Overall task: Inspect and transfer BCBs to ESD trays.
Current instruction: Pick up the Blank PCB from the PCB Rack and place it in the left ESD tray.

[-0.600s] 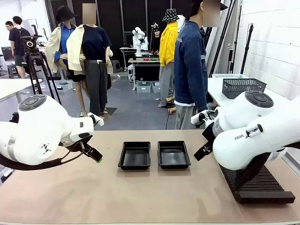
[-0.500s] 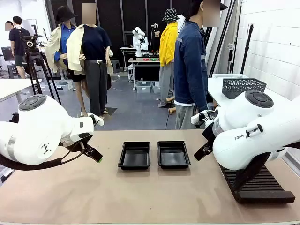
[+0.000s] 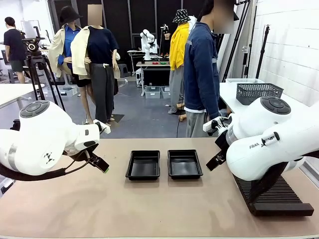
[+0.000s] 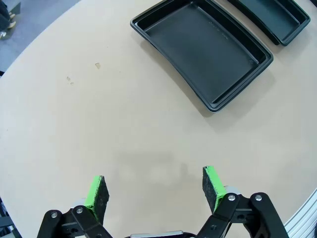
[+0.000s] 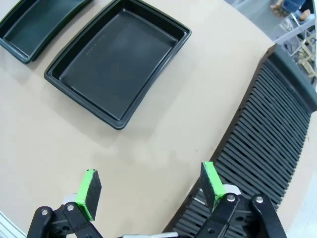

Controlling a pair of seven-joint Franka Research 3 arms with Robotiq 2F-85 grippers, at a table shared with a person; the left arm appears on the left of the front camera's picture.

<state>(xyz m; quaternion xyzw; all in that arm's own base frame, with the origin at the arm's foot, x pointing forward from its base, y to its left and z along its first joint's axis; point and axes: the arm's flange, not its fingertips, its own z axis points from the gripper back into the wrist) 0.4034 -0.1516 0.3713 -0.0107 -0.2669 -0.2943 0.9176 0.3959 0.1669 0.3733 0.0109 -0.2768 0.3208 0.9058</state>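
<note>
At mid-table, two black ESD trays are set side by side, just apart: the left tray (image 3: 143,165) and the right tray (image 3: 185,164). Left of them, the left gripper (image 4: 156,186) is held above bare table (image 3: 159,209), its jaws spread wide with nothing between them. To the right, the right gripper (image 5: 148,191) is likewise held agape and unladen, one finger seen against the tabletop, the other against the edge of a black ribbed rack (image 5: 267,139). A person (image 3: 202,74) is seen standing at the far side.
</note>
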